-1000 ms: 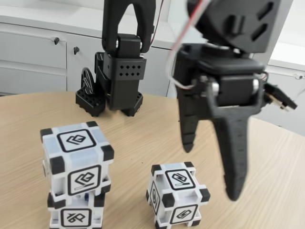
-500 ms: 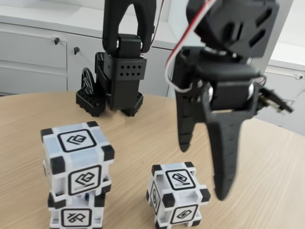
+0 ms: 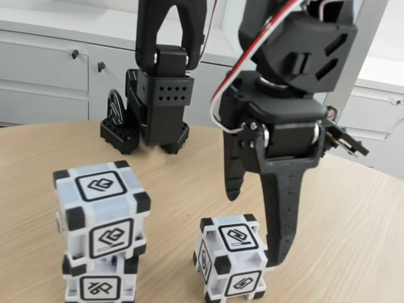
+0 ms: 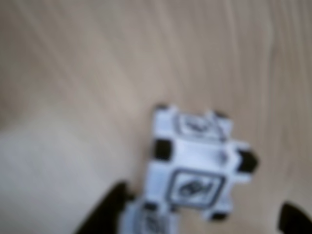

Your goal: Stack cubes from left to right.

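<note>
1. Dropping and sliding left over the last second: gripper (image 3: 252, 227) now closer to the lone cube (image 3: 232, 257), still off to its right and above it.
2. Reading that as the approach for the third pick; two cubes already stacked, top cube (image 3: 101, 211) sitting on bottom cube (image 3: 100, 281), well left of the lone cube on the table (image 3: 353, 240).
3. Jaws spread wide, gripping nothing yet.
4. Long finger (image 3: 281, 214) down just beside the lone cube's right edge, tip near its upper corner; short finger (image 3: 235, 170) hanging above and behind the lone cube, clear of it.
5. Blurred wrist view: lone cube (image 4: 195, 165) low between two dark finger tips, nearer the left one.
6. Judging more descent needed before closing; cube not fully between the fingers.
</note>
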Tool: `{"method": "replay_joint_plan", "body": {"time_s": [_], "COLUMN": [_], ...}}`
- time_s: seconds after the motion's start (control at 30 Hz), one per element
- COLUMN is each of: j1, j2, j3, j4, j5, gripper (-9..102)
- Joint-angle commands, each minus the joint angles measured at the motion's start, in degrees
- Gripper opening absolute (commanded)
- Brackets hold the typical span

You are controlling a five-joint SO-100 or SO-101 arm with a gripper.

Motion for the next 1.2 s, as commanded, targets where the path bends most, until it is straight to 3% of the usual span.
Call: {"method": "replay_joint_plan", "body": {"time_s": [0.0, 0.13, 0.9, 1.17], "j1": [0.6, 0.9, 3.0, 2.9], "j2": [0.3, 0.3, -4.2, 5.3], "j3": [-0.4, -0.3, -1.2, -0.3], "j4": [-0.8, -4.8, -4.2, -4.2], "j5": [-1.5, -1.8, -3.7, -3.3], "gripper": [33, 33, 32, 32]}}
